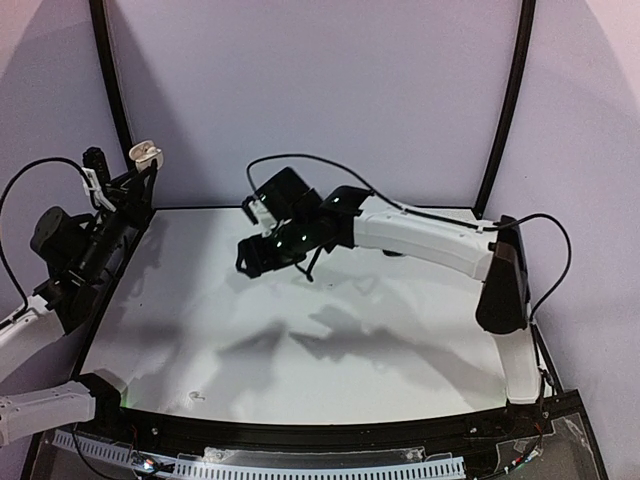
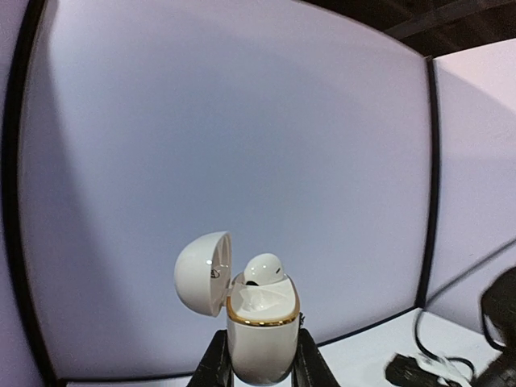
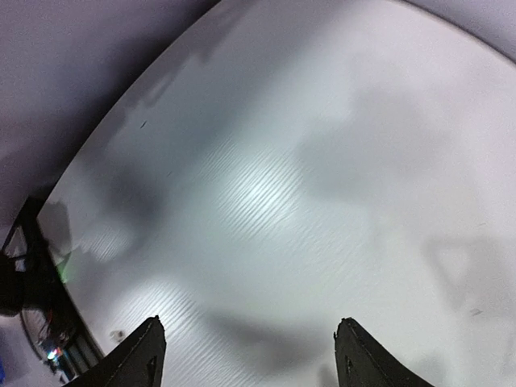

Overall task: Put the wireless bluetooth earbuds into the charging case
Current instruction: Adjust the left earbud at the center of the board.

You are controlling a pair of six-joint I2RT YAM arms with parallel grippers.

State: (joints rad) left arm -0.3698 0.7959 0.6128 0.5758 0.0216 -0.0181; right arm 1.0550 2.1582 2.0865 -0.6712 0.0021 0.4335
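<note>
My left gripper (image 2: 260, 359) is shut on a white charging case (image 2: 260, 330) with a gold rim, held upright in the air. Its lid (image 2: 201, 272) is swung open to the left. One white earbud (image 2: 264, 268) sits in the case's far well, poking above the rim. In the top view the case (image 1: 146, 153) is raised at the table's far left corner. My right gripper (image 1: 250, 258) hovers over the middle of the table, tilted down. It is open (image 3: 250, 339), with only bare tabletop between its fingers. No other earbud shows clearly.
The white table (image 1: 330, 340) is ringed by a black rim, with purple backdrop walls behind. A tiny pale speck (image 1: 196, 396) lies near the front left edge; I cannot tell what it is. Cables loop above the right arm (image 1: 420, 232).
</note>
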